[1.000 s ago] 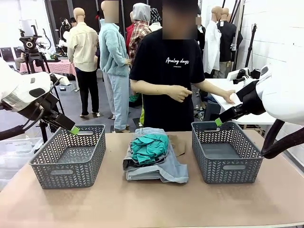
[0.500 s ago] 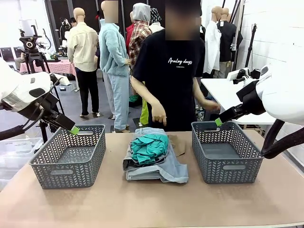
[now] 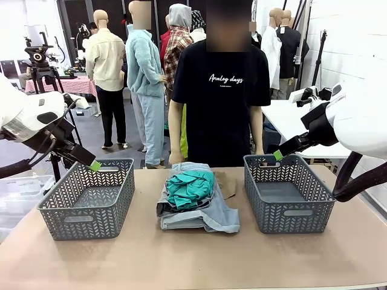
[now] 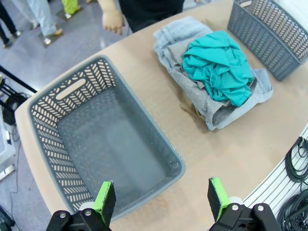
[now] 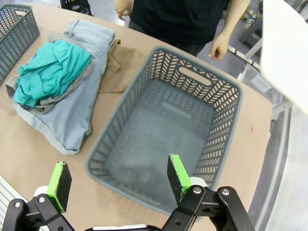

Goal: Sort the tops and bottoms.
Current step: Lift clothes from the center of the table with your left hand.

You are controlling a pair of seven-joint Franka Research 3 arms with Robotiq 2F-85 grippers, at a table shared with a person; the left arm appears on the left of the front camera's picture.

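Two grippers, both spread wide and holding nothing. Left gripper (image 3: 95, 165) hangs over the left basket (image 3: 91, 220), and right gripper (image 3: 277, 155) hangs over the right basket (image 3: 296, 217). Nothing is sorted yet; all the clothes sit in one pile mid-table (image 3: 181, 260), between the baskets.

Pile order:
- Teal top (image 3: 190, 187) is crumpled on top.
- Heather grey top (image 4: 192, 91) lies right under it.
- Denim shorts (image 3: 211, 214) are at the bottom, with hems toward the near right.
- Tan khaki garment (image 3: 225, 184) pokes out flat at the far right, partly under the shorts.

Likely first step is to grab the teal top, since it is free and uppermost. To do it well:
- Come down over a raised fold near its middle.
- Pinch teal cloth only and keep shallow, or the grey layer comes with it.
- Lift straight up until the hem hangs free of the pile before swinging to a basket, else it will drag the stack.

Which basket takes tops I cannot tell.

The person stands at the far edge, one hand (image 4: 114, 21) hanging just beside the table, so keep the swing low and on the near side.
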